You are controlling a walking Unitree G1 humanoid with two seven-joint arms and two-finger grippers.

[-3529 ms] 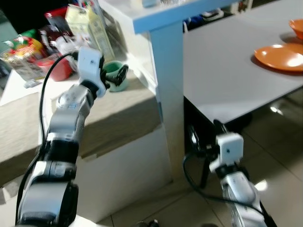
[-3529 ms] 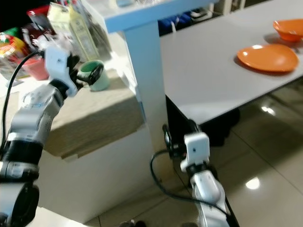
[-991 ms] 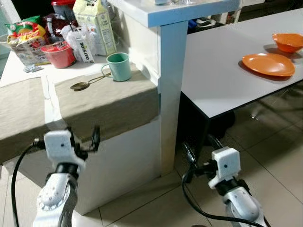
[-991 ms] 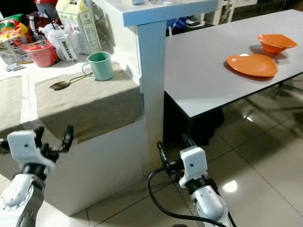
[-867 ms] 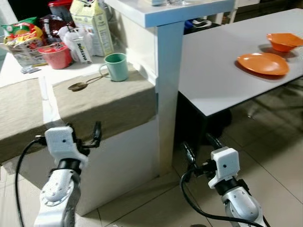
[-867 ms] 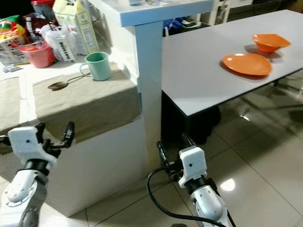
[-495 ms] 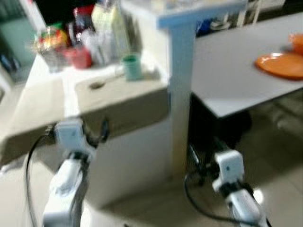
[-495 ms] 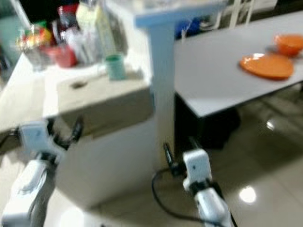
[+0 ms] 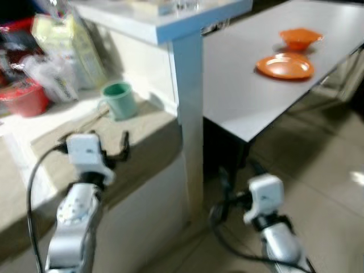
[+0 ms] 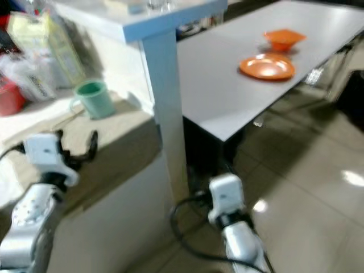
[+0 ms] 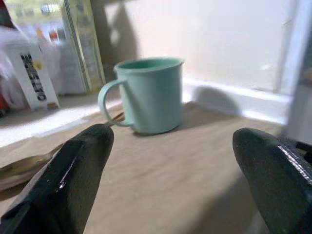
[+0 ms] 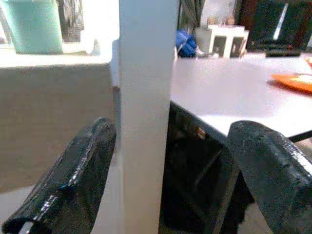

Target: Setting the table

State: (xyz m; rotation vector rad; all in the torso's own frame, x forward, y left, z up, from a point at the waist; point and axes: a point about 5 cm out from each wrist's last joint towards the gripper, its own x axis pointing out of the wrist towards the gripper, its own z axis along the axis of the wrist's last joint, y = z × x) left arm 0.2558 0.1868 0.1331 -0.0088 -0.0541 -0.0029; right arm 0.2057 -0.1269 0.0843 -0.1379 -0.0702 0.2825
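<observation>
Mug (image 11: 151, 95), mint green, standing upright on the tan cloth (image 9: 142, 142) covering the low bench, near its back edge, handle turning toward the cartons; spoon (image 11: 29, 163) lying just beside it on the cloth, blurred; milk carton (image 9: 54, 37), white packet (image 9: 54, 85) and red bowl (image 9: 23, 99) crowding the bench's far left corner; left end effector (image 11: 165, 170) hovering over the cloth near the front edge, facing the mug, fingers (image 11: 73, 165) spreading wide and gripping nothing; right end effector (image 12: 165, 170) hanging low by the white post (image 9: 187, 114) at the bench's right edge, fingers likewise spreading apart, empty; orange plate (image 9: 284, 65) and orange bowl (image 9: 300, 38) sitting close together toward the right-hand edge of the grey table (image 9: 239, 96), well apart from the mug; glossy tiled floor (image 9: 324, 170) showing below.
</observation>
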